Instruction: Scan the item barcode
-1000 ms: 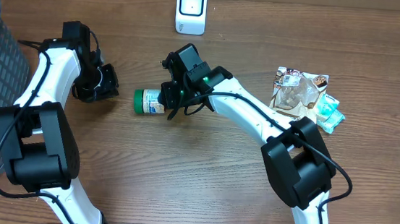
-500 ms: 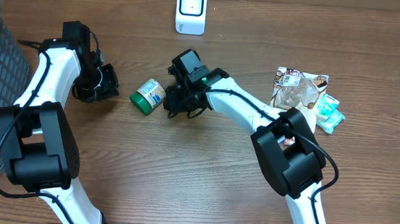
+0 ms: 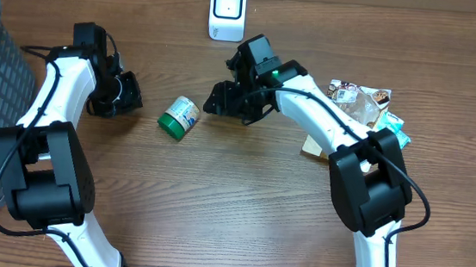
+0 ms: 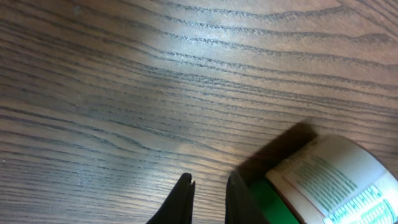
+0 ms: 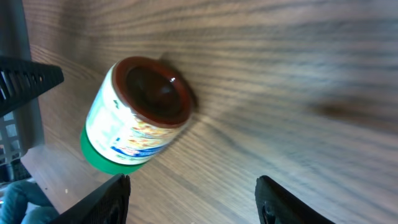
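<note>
Right gripper (image 3: pixel 234 101) let go and pulled back, jaws wide; jar (image 3: pixel 177 115) lies loose near almost-closed, empty left gripper (image 4: pixel 209 193), probably for regrasp.

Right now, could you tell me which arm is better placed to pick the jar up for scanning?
Right, probably. The right gripper is open and faces the base of the green-lidded jar, and it is nearer the barcode scanner. The left gripper sits beside the jar, fingers nearly together.

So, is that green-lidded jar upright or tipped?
Tipped: the green-lidded jar lies on its side, label facing up overhead.
</note>
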{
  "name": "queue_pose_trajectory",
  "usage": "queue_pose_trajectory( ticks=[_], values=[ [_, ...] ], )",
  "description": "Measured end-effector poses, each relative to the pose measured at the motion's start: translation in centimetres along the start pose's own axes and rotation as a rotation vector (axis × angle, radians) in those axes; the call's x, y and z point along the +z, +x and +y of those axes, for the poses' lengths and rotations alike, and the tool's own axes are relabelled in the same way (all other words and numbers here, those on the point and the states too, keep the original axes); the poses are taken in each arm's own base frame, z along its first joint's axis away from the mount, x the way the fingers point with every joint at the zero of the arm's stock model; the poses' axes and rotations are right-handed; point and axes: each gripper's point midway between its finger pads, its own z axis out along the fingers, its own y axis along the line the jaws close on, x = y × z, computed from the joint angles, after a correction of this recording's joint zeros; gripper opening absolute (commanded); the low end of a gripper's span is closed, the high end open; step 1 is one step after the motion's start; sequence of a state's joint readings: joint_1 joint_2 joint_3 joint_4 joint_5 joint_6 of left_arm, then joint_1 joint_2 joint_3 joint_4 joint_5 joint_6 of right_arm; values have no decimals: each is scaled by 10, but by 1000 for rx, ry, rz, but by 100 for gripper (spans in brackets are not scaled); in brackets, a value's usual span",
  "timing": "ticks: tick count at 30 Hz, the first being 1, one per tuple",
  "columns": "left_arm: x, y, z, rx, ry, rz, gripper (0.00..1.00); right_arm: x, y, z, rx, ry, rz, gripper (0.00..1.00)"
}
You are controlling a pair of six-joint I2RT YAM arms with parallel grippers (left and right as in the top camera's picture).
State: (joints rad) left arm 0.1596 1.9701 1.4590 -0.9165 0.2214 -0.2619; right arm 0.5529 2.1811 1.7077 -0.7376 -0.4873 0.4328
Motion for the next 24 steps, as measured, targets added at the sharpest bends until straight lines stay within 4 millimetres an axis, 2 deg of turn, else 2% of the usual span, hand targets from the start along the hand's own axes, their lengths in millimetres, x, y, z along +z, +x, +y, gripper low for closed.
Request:
queue_pose_trajectory(
  ticks=[2,4,8,11,13,17,19,21,22,23,24],
  values=[
    [0,-1,0,5,1,-4,13,5,5,6,9,8,4,63],
    [0,-3,-1,18,2,-12,22,13,13,14,27,34,6,65],
    [0,-7,5,35,-34,-29,52,24,18,31,50,56,-28,64],
    [-1,-10,10,39,-64,-46,70,31,15,46,31,52,-72,64],
    [-1,-16,15,42,-93,-70,78,35,19,50,30,80,-90,64],
    [-3,-23,20,59,-116,-97,73,43,28,56,13,143,-123,66],
    [-4,-25,14,116,-78,-97,72,43,29,52,22,164,-123,66],
    [-10,-30,2,177,-29,-110,66,40,29,42,42,189,-117,68],
    [-13,-33,-3,196,-10,-118,56,37,25,35,55,197,-119,69],
    [-17,-35,-11,219,17,-123,42,33,20,30,65,197,-120,69],
    [-19,-32,-22,242,50,-113,37,27,8,23,58,176,-130,70]
  ],
)
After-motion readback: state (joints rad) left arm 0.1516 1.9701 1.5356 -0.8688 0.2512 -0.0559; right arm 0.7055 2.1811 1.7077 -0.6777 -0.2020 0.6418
